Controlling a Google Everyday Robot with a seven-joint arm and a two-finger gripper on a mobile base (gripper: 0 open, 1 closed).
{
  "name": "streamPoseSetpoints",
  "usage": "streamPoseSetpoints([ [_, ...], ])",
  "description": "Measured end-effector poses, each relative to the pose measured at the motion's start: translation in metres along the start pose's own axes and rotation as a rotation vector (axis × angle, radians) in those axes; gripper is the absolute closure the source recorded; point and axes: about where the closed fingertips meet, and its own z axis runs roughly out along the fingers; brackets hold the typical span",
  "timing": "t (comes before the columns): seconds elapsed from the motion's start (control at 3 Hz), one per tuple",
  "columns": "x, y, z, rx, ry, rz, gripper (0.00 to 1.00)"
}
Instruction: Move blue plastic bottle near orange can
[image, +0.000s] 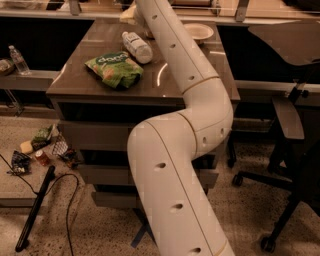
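Note:
The blue plastic bottle (137, 46) lies on its side on the brown table (100, 85), toward the far middle, with its white cap pointing away. My gripper (130, 13) is at the far edge of the table near the top of the view, just beyond the bottle and apart from it. My white arm (190, 75) reaches over the table's right half. The orange can is out of sight, possibly hidden behind the arm.
A green chip bag (114, 69) lies in front of the bottle. A white bowl (198, 32) sits at the far right. A small water bottle (18, 59) stands on a ledge at left. Litter (42, 150) and a cable are on the floor, and an office chair (290, 120) stands at right.

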Motion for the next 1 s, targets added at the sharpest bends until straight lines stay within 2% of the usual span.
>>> streamPoseSetpoints([
  [0.33,0.041,0.021,-0.050,0.059,0.051,0.103,0.00],
  [0.67,0.100,0.054,-0.133,0.150,0.155,0.256,0.00],
  [1.0,0.102,0.055,-0.136,0.157,0.162,0.265,0.00],
])
